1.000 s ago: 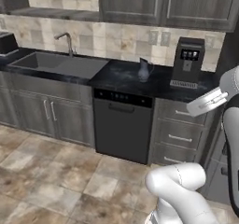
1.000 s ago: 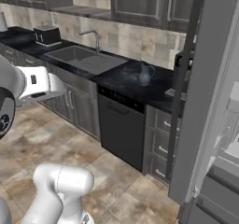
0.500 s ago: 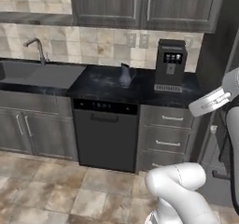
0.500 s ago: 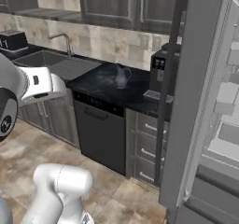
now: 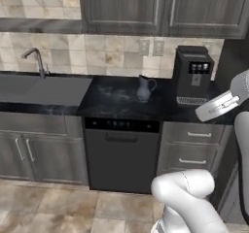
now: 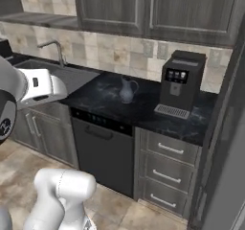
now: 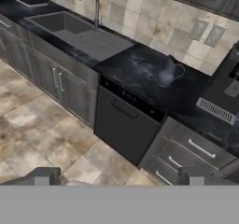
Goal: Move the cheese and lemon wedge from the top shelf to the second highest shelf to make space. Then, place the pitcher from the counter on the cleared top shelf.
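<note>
glossy round-bellied pitcher (image 5: 143, 89) on veined black counter (image 5: 112, 103)

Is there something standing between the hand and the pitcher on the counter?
Nothing visible stands in the way. The pitcher stands alone on the black counter, between the sink and the coffee machine. The open hand is far back over the floor, with open space in front.

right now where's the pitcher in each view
Left base view: pitcher centre, on the counter, left of the coffee machine.
Right base view: pitcher centre, left of the coffee machine.
Hand view: pitcher upper right.
Shared landmark: dishwasher below.
</note>
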You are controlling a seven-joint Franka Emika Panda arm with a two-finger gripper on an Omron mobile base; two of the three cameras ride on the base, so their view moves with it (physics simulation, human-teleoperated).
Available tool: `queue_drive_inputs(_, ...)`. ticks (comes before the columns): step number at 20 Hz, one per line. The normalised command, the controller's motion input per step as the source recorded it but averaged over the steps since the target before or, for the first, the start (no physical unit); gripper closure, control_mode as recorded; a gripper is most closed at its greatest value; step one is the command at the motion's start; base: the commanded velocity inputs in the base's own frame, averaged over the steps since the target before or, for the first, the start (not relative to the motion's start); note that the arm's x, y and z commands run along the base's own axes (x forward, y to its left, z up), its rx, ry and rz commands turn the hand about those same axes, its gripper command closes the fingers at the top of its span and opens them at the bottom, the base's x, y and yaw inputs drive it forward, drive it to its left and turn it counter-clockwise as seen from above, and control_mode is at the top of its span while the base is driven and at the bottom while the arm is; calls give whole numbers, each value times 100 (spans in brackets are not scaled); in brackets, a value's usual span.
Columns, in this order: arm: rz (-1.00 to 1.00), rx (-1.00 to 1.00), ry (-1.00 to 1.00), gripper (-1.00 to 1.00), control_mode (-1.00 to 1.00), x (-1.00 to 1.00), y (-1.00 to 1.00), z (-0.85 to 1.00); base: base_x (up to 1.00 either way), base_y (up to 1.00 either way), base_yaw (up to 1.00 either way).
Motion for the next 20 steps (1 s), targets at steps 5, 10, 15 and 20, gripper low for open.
queue_drive_inputs(5, 0, 0, 0, -100, 100, 0, 0, 0, 72, 28, -20)
queue_drive_inputs(10, 0, 0, 0, -100, 100, 0, 0, 0, 73, 15, -18)
queue_drive_inputs(15, 0, 0, 0, -100, 100, 0, 0, 0, 69, 14, -15)
queue_drive_inputs(20, 0, 0, 0, -100, 100, 0, 0, 0, 66, 27, -10)
